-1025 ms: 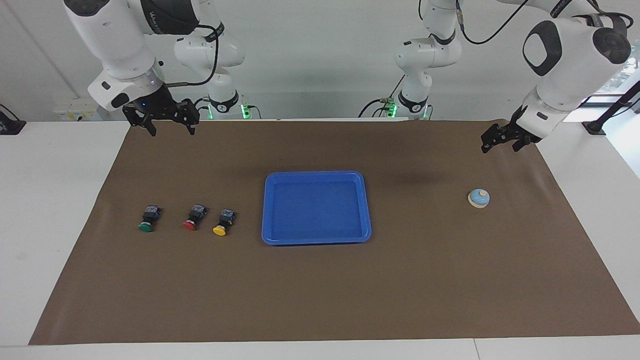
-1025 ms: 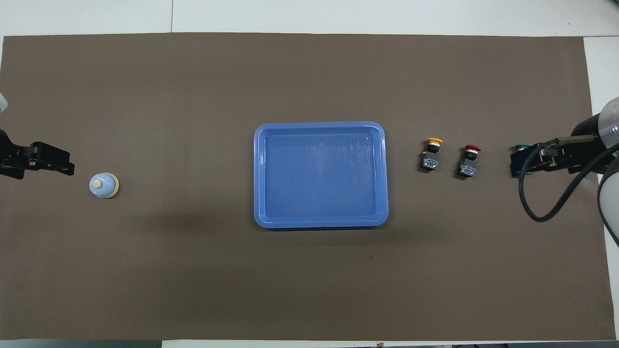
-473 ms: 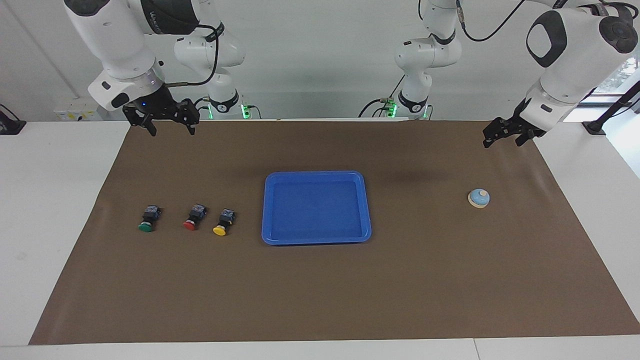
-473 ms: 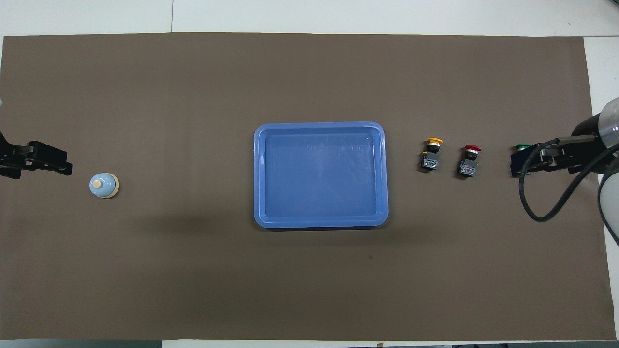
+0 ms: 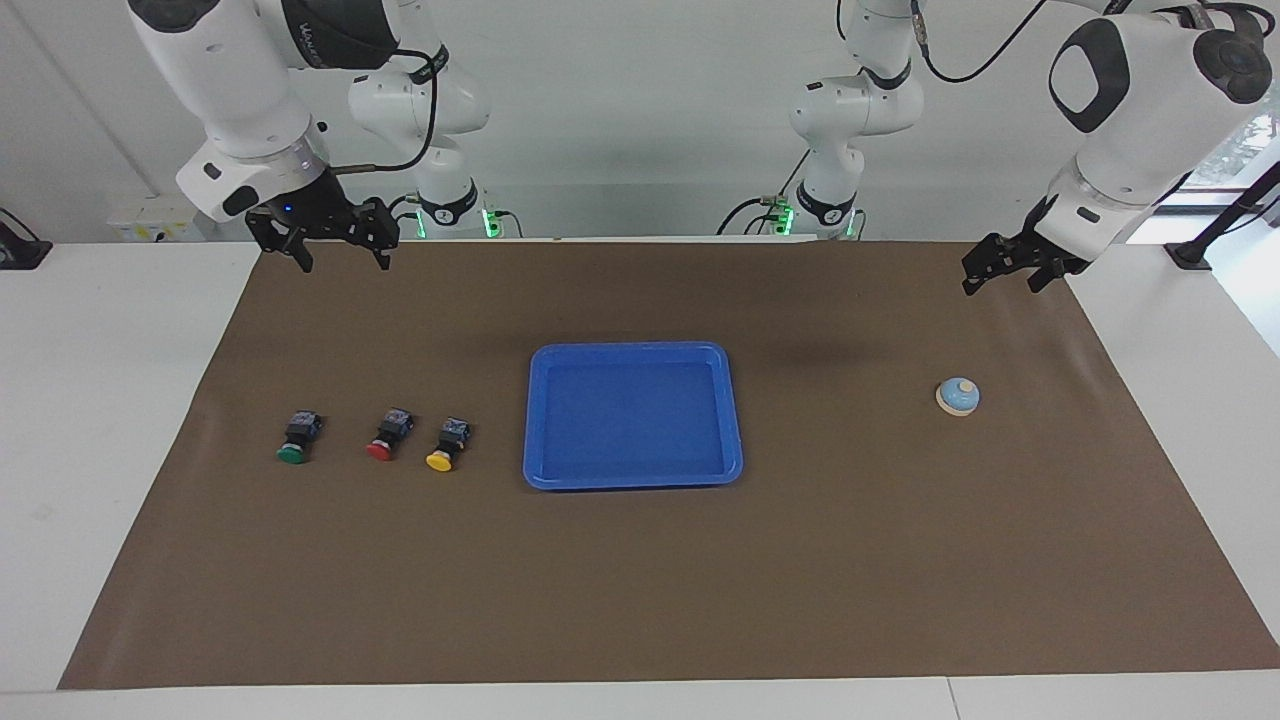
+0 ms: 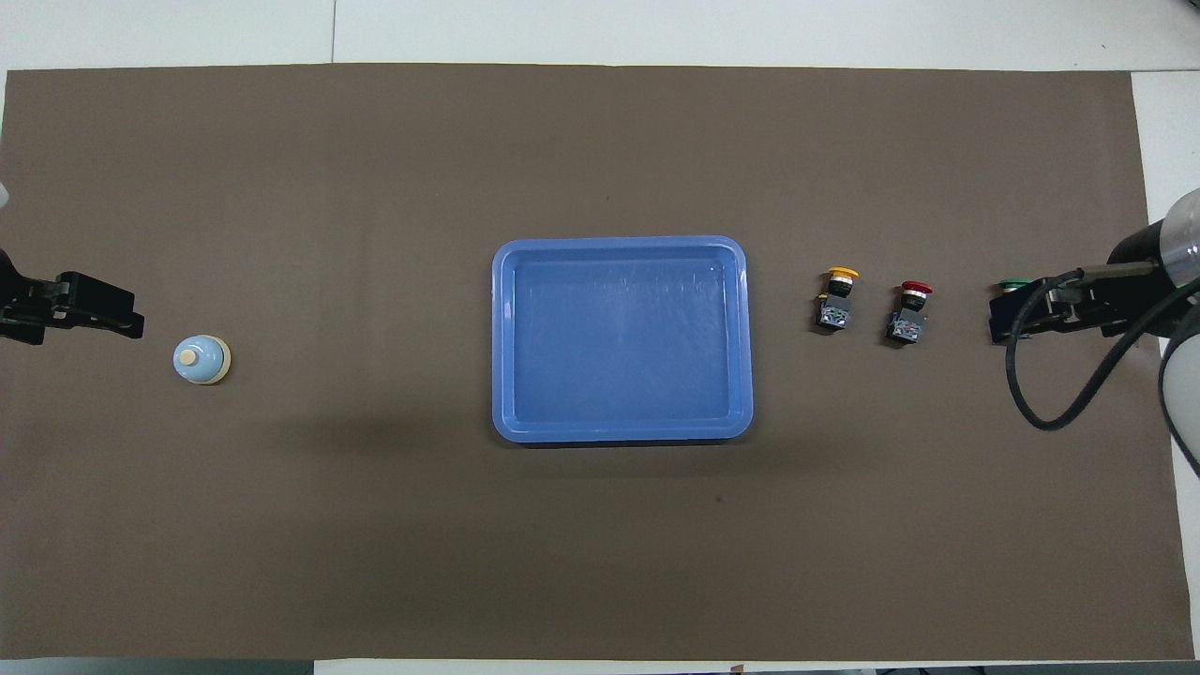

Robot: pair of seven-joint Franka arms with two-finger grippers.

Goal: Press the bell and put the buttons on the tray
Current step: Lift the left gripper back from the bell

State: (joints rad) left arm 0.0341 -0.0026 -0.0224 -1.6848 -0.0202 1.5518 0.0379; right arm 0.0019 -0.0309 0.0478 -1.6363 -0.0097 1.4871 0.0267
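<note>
nothing is placed yet: the tray (image 5: 632, 483) lies bare at mid-table, and the green button (image 5: 295, 441), red button (image 5: 385, 437) and yellow button (image 5: 446, 447) sit in a row toward the right arm's end. the bell (image 5: 958, 396) stands untouched toward the left arm's end. the left gripper (image 5: 1000, 276) and right gripper (image 5: 340, 256) hover spread, holding nothing.

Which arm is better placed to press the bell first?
The left. Its tool hangs open at the bell's end of the table. The right tool waits, open, near the three buttons, with the tray between.
</note>
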